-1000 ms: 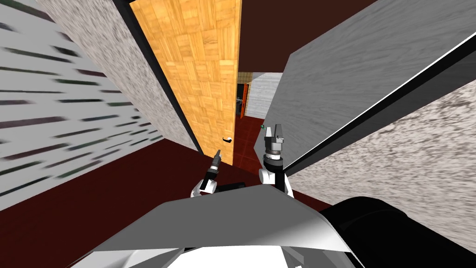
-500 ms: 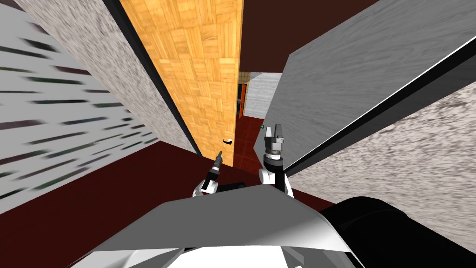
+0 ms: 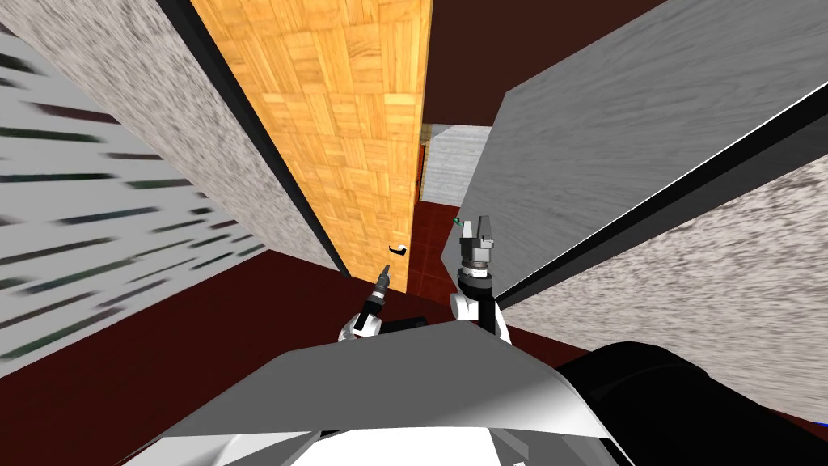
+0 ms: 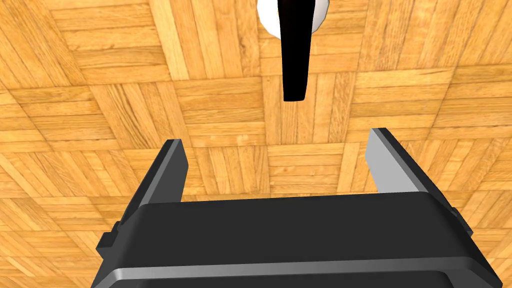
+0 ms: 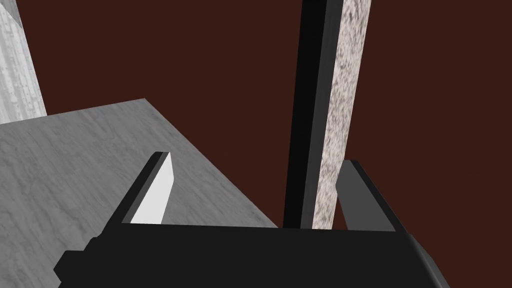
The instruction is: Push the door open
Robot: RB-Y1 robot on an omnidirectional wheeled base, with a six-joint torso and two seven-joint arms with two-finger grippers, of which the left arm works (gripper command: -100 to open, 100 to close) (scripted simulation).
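Pushing step | wooden door [image 3: 348, 121] ajar at our left front | left gripper [image 4: 276, 140] spread, empty, near its black handle [image 4: 293, 55] | we should press squarely beside the handle | right gripper [image 5: 256, 159] spread, idle.

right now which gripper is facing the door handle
The left gripper: its open fingers point at the wooden door, the black lever handle just beyond them. The right gripper, also open, faces a grey panel instead.
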